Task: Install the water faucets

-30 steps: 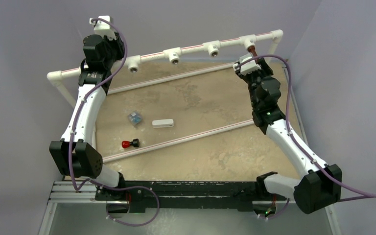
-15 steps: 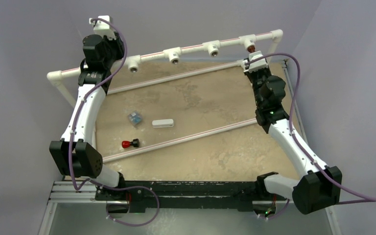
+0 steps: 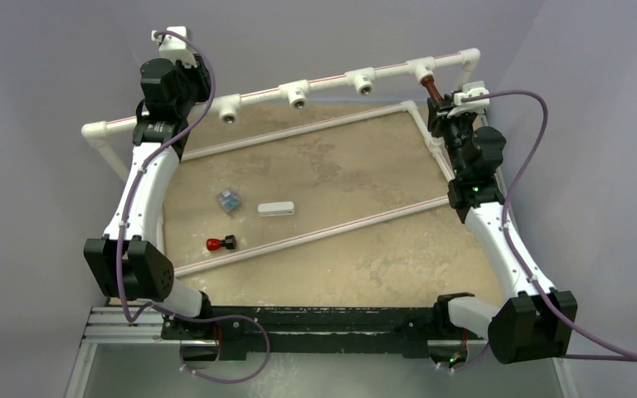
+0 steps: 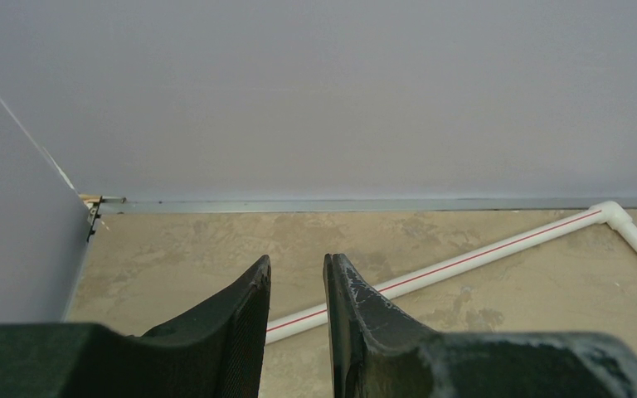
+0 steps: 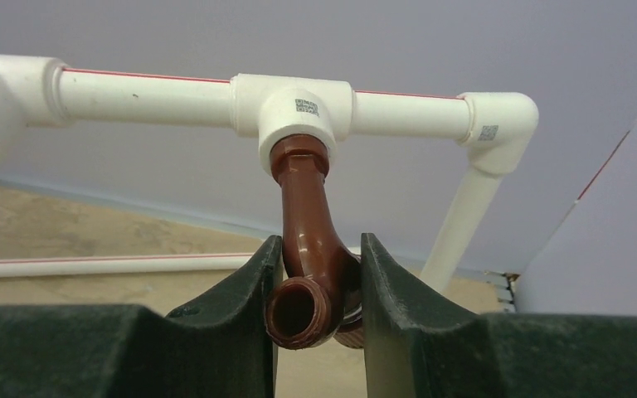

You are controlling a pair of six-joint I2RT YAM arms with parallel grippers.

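Observation:
One water faucet (image 5: 305, 224), glossy reddish-brown, hangs by its stem from the rightmost white tee (image 5: 299, 104) of the raised pipe rail. Its threaded mouth faces the right wrist camera. My right gripper (image 5: 319, 245) is shut on its curved body, a finger pressing each side. From above, that faucet (image 3: 430, 86) sits at the rail's far right, with the right gripper (image 3: 443, 104) just below it. A second small tap (image 3: 221, 243), with a red end, lies on the table at the left. My left gripper (image 4: 297, 261) is held high at the back left, open and empty.
Three more tee sockets (image 3: 297, 93) along the rail (image 3: 332, 80) stand empty. A white oblong block (image 3: 275, 209) and a small bluish piece (image 3: 229, 200) lie mid-table. White pipes (image 3: 315, 235) joined in a frame cross the sandy table top. Walls close in on the back and on both sides.
My right arm swung to the right, its wrist turned, and its jaws closed on the faucet in the tee. The left arm stayed still.

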